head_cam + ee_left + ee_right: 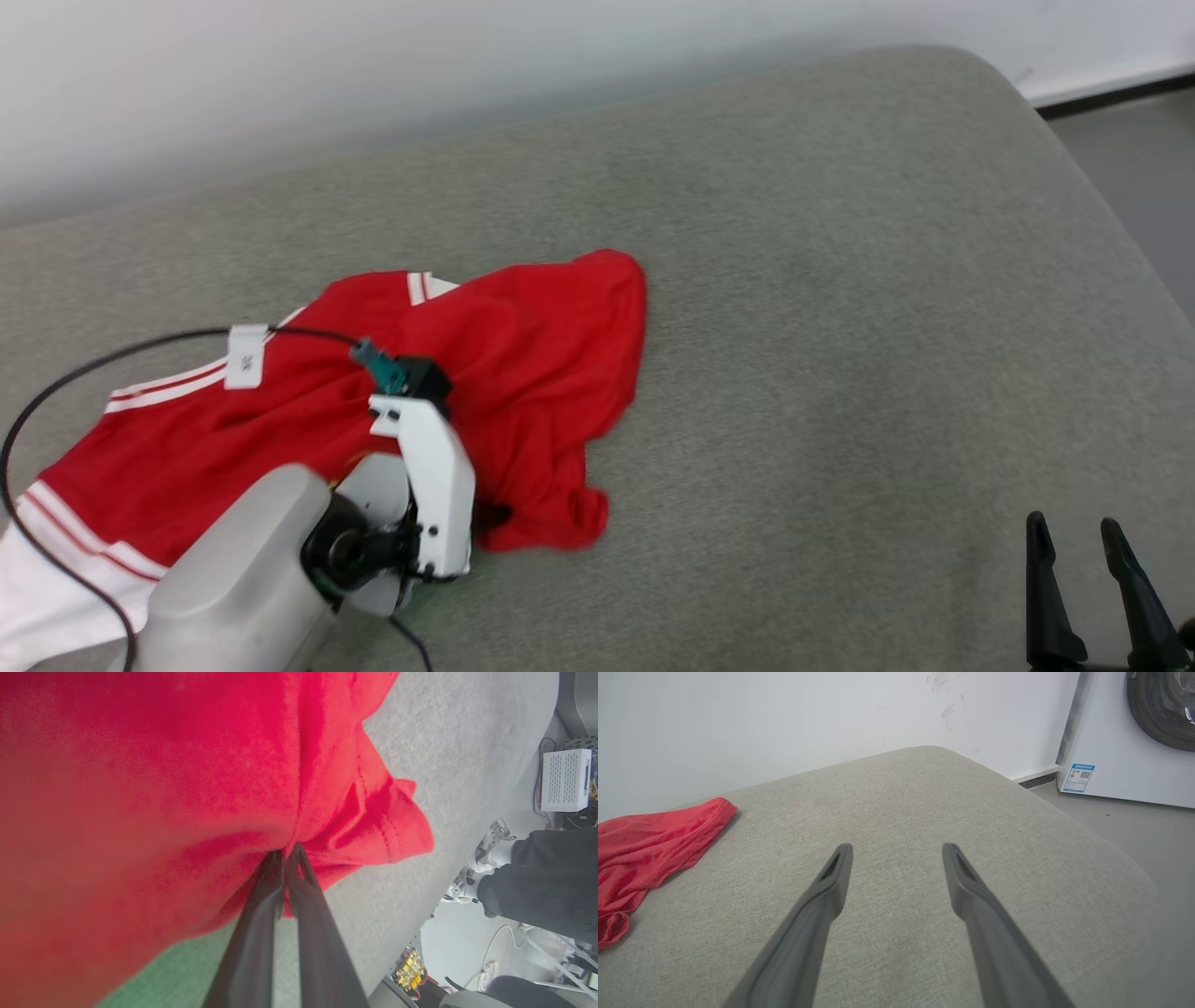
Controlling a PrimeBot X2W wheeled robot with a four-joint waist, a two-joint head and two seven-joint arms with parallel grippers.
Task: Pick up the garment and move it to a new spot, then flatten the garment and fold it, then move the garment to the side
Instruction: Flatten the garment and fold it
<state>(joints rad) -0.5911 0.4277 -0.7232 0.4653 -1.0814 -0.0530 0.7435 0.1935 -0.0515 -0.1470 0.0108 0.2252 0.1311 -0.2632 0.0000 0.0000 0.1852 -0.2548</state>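
Far left: garment [523, 355] lies crumpled on the grey worktop [840, 327]. It is red, with white striped trim and a white sleeve panel at the left edge. A black cable [93, 369] with a white tag [246, 356] loops over it.

The left forearm [243, 579] reaches down onto the cloth. Head view hides the left jaws under the wrist. In the left wrist view the left jaws are pressed together, pinching a fold of the red garment [140, 788] right at the tips. Cloth bunches around and beyond the tips, and a hem corner sticks out to their right. Bare worktop shows beside and below the fingers [252, 933].

Further right in that view, off the worktop edge, are a person's dark trouser leg [546, 877], a white shoe [490, 844] and a white box [566, 780].

Middle: open grey worktop between the two arms.

Right: the right jaws are spread wide, nothing between them, fingers [1046, 597] over bare worktop. In the right wrist view the garment [649, 844] sits well off to the left of these jaws, not touching. A white washing machine [1125, 737] stands on the floor [1171, 849], up and right of them.
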